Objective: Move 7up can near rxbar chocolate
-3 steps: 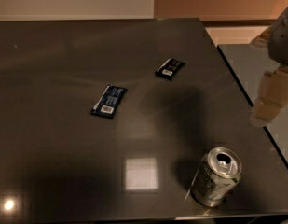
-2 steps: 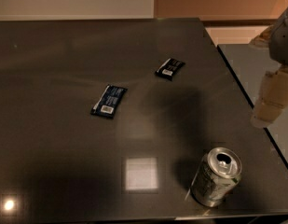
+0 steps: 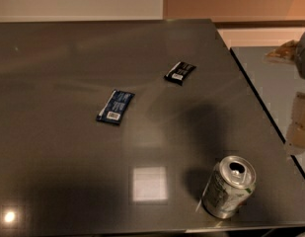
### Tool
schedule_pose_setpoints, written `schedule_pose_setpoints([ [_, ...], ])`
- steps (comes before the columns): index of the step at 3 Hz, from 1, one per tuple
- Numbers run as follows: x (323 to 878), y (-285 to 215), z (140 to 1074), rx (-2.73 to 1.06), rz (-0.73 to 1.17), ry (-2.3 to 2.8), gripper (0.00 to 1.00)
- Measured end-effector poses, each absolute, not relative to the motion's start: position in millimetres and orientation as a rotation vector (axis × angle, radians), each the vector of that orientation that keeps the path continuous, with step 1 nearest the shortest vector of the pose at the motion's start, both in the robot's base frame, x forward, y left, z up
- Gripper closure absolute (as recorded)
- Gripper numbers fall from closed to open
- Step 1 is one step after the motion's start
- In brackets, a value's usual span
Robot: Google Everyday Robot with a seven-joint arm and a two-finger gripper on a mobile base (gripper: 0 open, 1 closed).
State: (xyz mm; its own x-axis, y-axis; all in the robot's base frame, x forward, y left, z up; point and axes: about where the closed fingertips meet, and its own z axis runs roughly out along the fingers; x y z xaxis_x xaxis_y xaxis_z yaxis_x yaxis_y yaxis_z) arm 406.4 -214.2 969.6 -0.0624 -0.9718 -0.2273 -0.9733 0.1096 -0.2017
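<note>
Your gripper point(image 3: 298, 120) hangs past the right edge, open or closed unclear; the can point(image 3: 228, 187) stands left, by the front-right corner.

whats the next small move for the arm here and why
Probably swing the gripper, now at the right edge of view beyond the table, in toward the 7up can. The can stands ungrasped near the table's front right corner, well apart from the rxbar chocolate, so it needs reaching first.
</note>
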Motion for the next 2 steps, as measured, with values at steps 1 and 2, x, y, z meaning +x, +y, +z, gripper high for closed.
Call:
schedule_pose_setpoints([
  [1,383.8,-205.9,953.0,-2.008,0.101,2.013,0.0],
  [2,359.6,-187.4,930.0,-2.114,0.224,1.923,0.0],
])
